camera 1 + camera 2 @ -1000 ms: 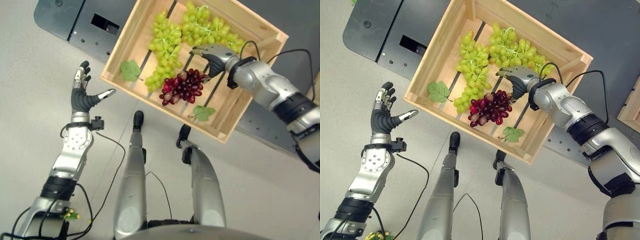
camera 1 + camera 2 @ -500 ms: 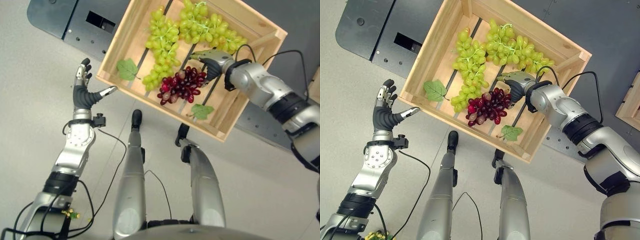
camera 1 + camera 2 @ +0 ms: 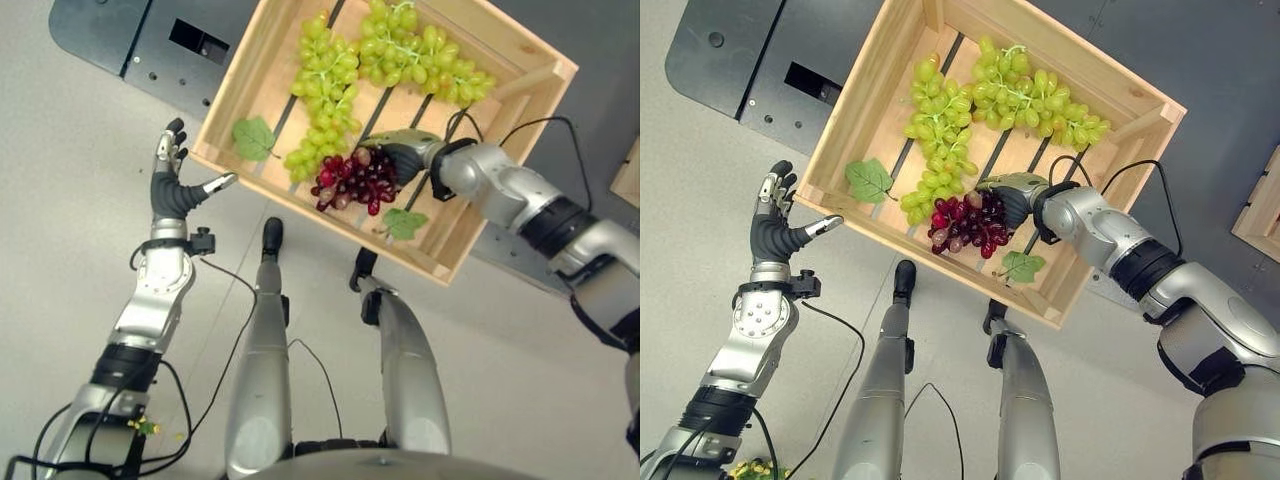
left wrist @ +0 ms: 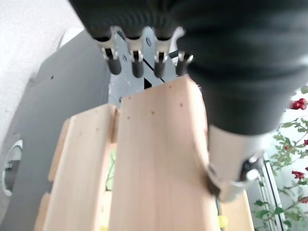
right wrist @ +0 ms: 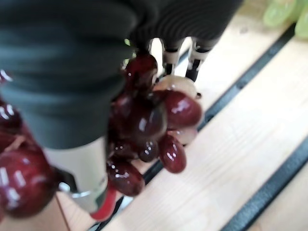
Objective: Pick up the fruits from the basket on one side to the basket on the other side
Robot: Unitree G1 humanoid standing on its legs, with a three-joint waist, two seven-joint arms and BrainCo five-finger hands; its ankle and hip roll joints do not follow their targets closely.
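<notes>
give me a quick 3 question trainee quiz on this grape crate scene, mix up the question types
1. True or false: the right robot hand is at the red grape bunch inside the wooden crate.
2. Multiple choice: where is the left robot hand?
A. inside the crate on the green grapes
B. outside the crate, by its near left corner, fingers straight
C. closed round a leaf
3. Fill in: besides the red bunch, the crate holds ___ bunches of green grapes and two loose green leaves.

Key
1. True. The right wrist view shows red grapes bunched against the hand.
2. B
3. two
</notes>
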